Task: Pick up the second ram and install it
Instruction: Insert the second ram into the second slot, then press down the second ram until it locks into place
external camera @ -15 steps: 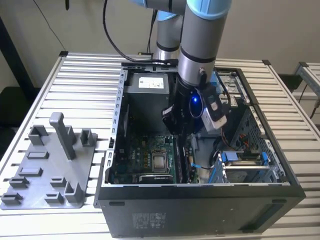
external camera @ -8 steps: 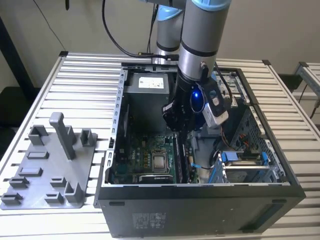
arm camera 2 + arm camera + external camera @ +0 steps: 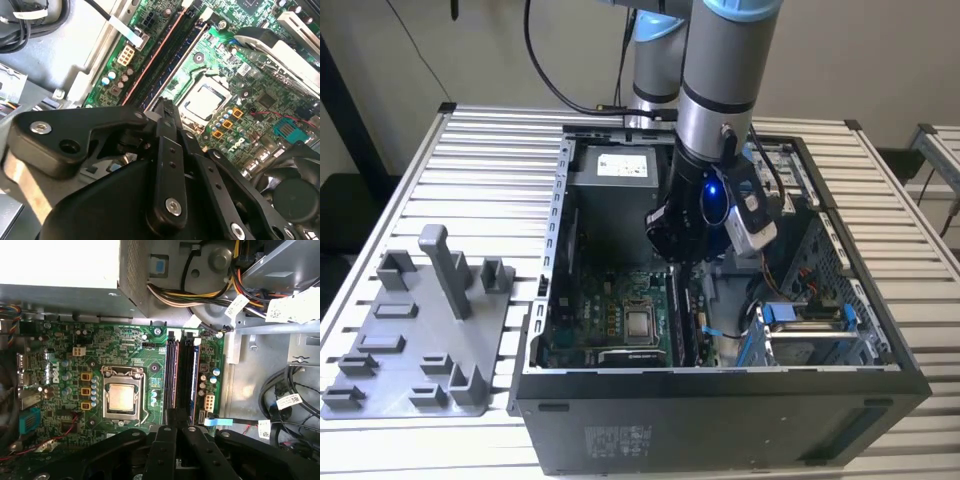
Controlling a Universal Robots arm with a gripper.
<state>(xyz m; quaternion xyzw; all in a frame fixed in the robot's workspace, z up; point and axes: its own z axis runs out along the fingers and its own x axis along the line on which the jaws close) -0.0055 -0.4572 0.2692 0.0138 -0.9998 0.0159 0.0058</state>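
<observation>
We see the gripper [image 3: 684,262] down inside the open computer case [image 3: 720,420], right over the green board [image 3: 125,345]. Our landmark is the shiny square chip [image 3: 121,398] in the middle of that board.

Just beside the chip, two long dark strips lie side by side in their slots. The one nearer the chip looks to us like the second ram [image 3: 172,375]. The other strip [image 3: 193,375] sits just past it, on the side away from the chip. We cannot say for sure which of the two is the second one.

The gripper's black fingers are pressed together. In the first wrist view their tip [image 3: 176,416] hangs at one end of the strips, just beside the chip's corner. We see nothing sticking out from between the fingers, so we think they are not carrying the ram. We cannot tell if the tip touches the stick or only hovers over it.

How far along is the job? The picking up looks done, since the ram already lies along its slot. What is left, we think, is the pushing in — we cannot see if it is clicked down all the way.

The grey tray [image 3: 380,350] with posts stands outside the case, far from the chip.
</observation>
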